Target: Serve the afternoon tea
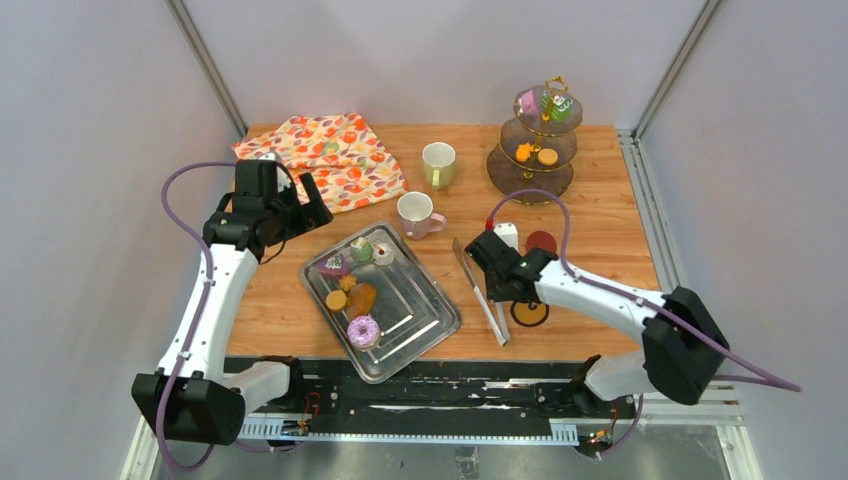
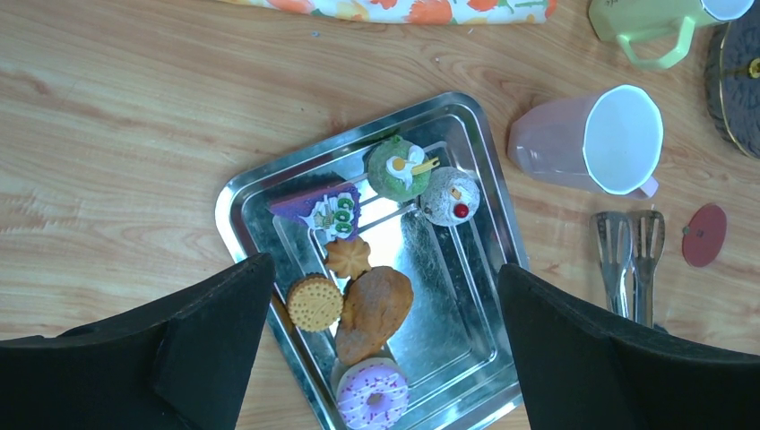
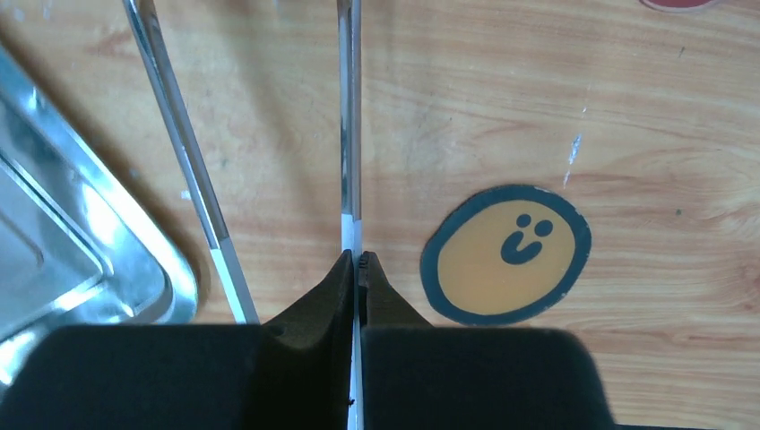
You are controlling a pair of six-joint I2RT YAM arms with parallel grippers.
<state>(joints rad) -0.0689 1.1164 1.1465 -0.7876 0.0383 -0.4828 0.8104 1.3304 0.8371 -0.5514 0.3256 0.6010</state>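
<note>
wooden table (image 1: pixel 600 250), light grain, evenly lit, faint soft shadows. plain pale grey walls (image 1: pixel 430 50) on three sides. aluminium posts (image 1: pixel 206 65) at both rear corners. black rail (image 1: pixel 450 395) along near edge; grey metal floor (image 1: pixel 400 462) below.

Purple cake (image 2: pixel 318 208) reads "GOO"; yellow sticker (image 3: pixel 506 253) bears a smiley.
</note>
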